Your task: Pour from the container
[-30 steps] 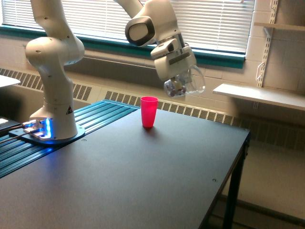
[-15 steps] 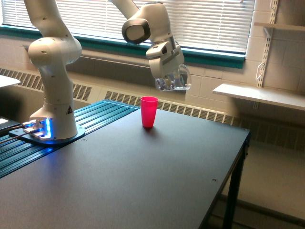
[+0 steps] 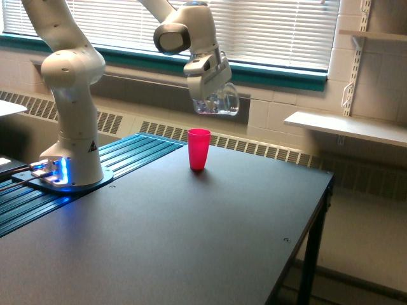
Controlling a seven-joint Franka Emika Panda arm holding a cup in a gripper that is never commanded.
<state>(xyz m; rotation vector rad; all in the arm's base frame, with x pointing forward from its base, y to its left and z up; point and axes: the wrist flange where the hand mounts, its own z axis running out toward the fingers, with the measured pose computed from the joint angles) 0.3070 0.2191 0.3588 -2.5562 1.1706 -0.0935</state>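
Observation:
A small clear container [image 3: 218, 102] hangs in the air, roughly upright, with my gripper [image 3: 210, 95] shut on it. Its mouth points mostly up. I cannot make out its contents at this size. It sits above and a little to the right of a bright pink cup [image 3: 198, 149], which stands upright on the dark table [image 3: 191, 235]. There is a clear gap between the container and the pink cup's rim.
The arm's white base [image 3: 70, 152] stands on a ribbed teal plate at the exterior view's left. A window with blinds [image 3: 273, 28] and a radiator run behind the table. A white shelf [image 3: 346, 127] is at the right.
The gripper has carried the clear container up and toward the exterior view's left, from beside the pink cup's right to nearly over it. The pink cup has not moved.

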